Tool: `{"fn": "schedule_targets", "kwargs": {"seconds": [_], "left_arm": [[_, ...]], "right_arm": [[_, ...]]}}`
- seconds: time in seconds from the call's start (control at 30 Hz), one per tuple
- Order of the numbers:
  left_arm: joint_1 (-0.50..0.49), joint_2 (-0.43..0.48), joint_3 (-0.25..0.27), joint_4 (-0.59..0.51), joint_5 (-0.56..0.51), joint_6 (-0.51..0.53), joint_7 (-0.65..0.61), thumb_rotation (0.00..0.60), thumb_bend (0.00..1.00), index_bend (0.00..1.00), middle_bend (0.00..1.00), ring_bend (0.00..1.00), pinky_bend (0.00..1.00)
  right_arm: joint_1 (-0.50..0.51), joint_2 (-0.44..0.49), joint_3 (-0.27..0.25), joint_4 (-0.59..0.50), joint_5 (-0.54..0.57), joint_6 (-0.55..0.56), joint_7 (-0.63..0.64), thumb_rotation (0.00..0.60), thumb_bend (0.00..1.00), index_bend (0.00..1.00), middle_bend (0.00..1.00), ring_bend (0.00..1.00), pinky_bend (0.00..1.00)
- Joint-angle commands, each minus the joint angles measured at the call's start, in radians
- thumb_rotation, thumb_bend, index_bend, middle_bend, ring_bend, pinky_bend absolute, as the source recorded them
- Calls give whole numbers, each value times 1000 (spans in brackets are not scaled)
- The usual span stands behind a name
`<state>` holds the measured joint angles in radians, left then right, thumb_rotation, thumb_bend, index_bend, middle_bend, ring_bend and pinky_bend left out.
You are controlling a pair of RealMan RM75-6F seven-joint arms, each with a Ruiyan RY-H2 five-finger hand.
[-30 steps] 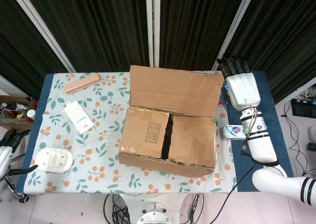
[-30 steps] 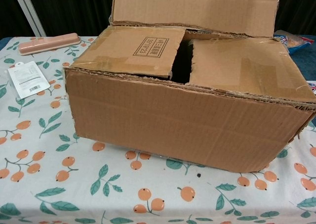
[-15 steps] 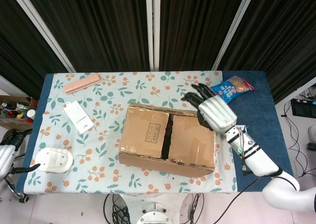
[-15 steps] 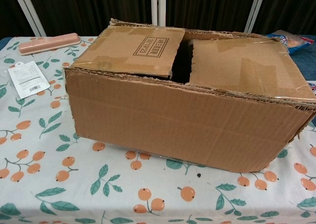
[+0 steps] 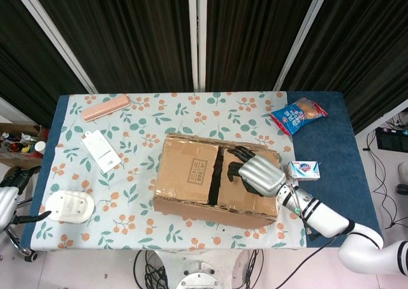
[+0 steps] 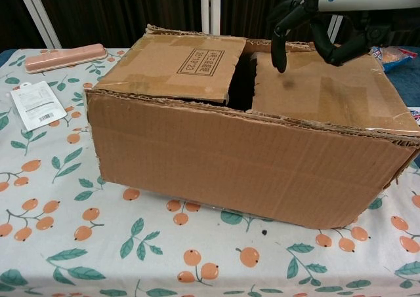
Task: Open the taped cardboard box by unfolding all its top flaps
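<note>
The corrugated brown cardboard box (image 5: 215,180) sits mid-table, two ragged flaps lying flat with a dark slit between. The right hand (image 5: 256,173) hovers over the three-o'clock flap, black fingers (image 6: 278,48) curled, holding nothing. At eight o'clock, the left hand (image 5: 13,185) is partly visible, open and empty.

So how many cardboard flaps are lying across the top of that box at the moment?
2. The left flap, printed with a label, and the right flap, under the robot's right hand, with a dark gap between them. Others may be folded out of sight.
</note>
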<state>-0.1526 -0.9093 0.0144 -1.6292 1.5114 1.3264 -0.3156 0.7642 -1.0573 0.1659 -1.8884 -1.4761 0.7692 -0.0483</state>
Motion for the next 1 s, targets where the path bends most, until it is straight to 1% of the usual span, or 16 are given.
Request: {"fn": "schedule_targets", "kwargs": {"seconds": [0.03, 0.33, 0.73, 0.8, 0.93, 1.0], "left_arm": [[1, 0, 0, 2, 0, 1, -2, 526, 54, 89, 145, 118, 180], [7, 2, 3, 14, -1, 4, -18, 528, 55, 89, 145, 118, 180], [7, 5, 3, 32, -2, -2, -57, 526, 55, 89, 145, 118, 182], [7, 4, 4, 36, 1, -1, -55, 526, 54, 89, 145, 118, 181], [6, 3, 2, 39, 0, 0, -53, 526, 54, 89, 145, 118, 181], [5, 3, 1, 39, -1, -1, -54, 526, 55, 89, 145, 118, 181]], "right_arm": [[9, -35, -10, 22, -11, 10, -8, 600, 993, 385, 263, 0, 0], [33, -101, -28, 55, 1, 2, -32, 600, 985, 307, 231, 0, 0], [64, -145, -41, 79, 49, -22, -86, 600, 985, 304, 232, 0, 0], [68, -147, -41, 80, 58, -25, -97, 600, 985, 324, 263, 0, 0], [70, -142, -39, 76, 68, -15, -104, 600, 986, 459, 381, 0, 0], [68, -136, -37, 72, 71, -5, -106, 600, 986, 494, 414, 0, 0]]}}
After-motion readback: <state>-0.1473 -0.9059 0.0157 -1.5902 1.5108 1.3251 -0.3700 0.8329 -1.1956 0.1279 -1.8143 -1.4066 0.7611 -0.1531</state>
